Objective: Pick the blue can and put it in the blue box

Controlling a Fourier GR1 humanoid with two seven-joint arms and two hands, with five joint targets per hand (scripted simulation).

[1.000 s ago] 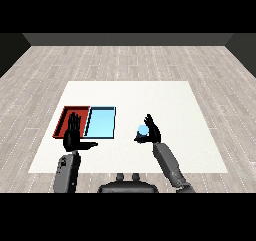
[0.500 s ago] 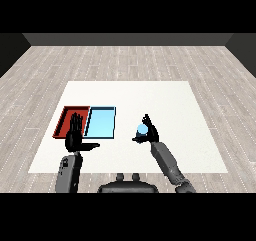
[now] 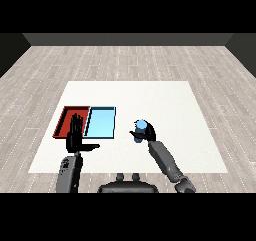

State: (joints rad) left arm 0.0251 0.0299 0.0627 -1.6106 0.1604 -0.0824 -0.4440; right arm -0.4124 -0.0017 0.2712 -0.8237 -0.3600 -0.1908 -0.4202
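Blue can (image 3: 141, 130) sits upright in the right hand (image 3: 148, 133), to the right of the blue tray (image 3: 101, 122) and apart from it, over the white table (image 3: 165, 105). Right hand: fingers curled round the can, thumb across the side facing the robot, can top showing above the fingers; whether the can's base touches the table cannot be told from this view. Right forearm (image 3: 165, 160) runs from the lower right up to that hand. Left forearm (image 3: 69, 172) rises near-vertically at the near edge of the table, nearer than the tray and to its left. Left hand (image 3: 76, 137): fingers straight and pointing away from the robot, thumb stretched sideways toward the tray's side, holding nothing; its fingers overlap the red tray (image 3: 67, 116) nearly to its far edge in this view, and contact cannot be judged. Blue tray lies flat, with nothing in it, its long side running away from the robot. Red tray lies directly left of the blue tray, the two touching along their long sides. Both trays sit in the left half of the table. Beyond the tray, the table extends to its far edge, then grey plank floor (image 3: 130, 60) to a dark wall.
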